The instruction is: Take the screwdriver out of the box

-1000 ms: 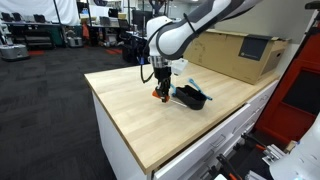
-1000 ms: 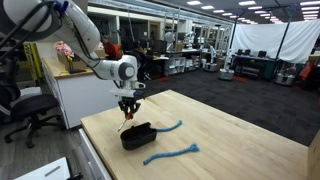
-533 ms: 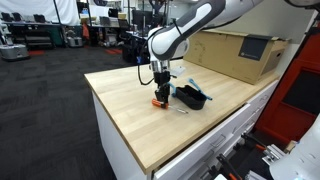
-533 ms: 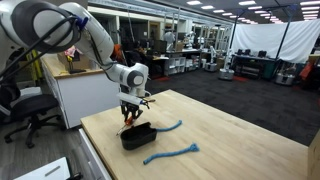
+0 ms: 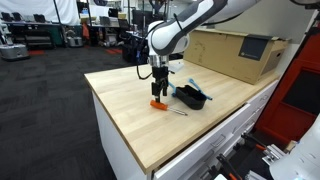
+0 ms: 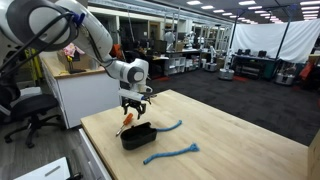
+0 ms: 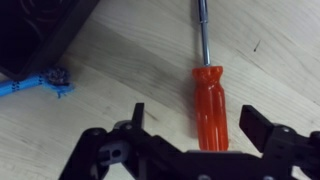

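The screwdriver (image 7: 209,103), with an orange handle and thin metal shaft, lies flat on the wooden table outside the box. In both exterior views it rests beside the box, orange handle (image 5: 160,104) toward the table's middle (image 6: 126,119). The box (image 5: 191,97) is a low black bin (image 6: 137,135); its corner shows in the wrist view (image 7: 35,30). My gripper (image 7: 195,118) hangs just above the handle, open, with a finger on each side and neither touching it. It stands over the table (image 5: 158,91) next to the bin (image 6: 133,104).
A large brown cardboard box (image 5: 240,52) stands at the back of the table. Two light-blue slim objects (image 6: 171,126) (image 6: 170,153) lie on the wood past the bin; a blue piece (image 7: 35,83) shows beside the bin. The table's edge (image 5: 120,135) runs close by.
The gripper went from shut on the screwdriver's handle to open. The screwdriver came down from between the fingers and now lies flat on the table; the gripper has stayed at about the same height.
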Motion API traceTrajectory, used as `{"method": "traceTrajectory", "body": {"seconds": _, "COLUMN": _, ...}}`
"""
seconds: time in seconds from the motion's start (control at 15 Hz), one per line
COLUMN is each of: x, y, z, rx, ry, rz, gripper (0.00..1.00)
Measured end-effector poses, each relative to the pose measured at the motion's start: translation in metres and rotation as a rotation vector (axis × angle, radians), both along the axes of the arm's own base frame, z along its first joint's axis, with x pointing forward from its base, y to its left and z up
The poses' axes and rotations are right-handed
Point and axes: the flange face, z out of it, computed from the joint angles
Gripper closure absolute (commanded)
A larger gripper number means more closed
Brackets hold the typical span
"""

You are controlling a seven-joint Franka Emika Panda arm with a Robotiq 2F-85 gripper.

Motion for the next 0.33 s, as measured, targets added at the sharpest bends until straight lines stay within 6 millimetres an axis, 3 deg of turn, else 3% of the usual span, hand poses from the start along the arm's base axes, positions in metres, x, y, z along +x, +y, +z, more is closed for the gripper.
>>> {"method": "traceTrajectory", "body": {"seconds": 0.33, "x": 0.005, "y": -0.011, "z": 0.038, "rx": -0.017, "ry": -0.145, "rz": -0.009, "gripper": 0.00}}
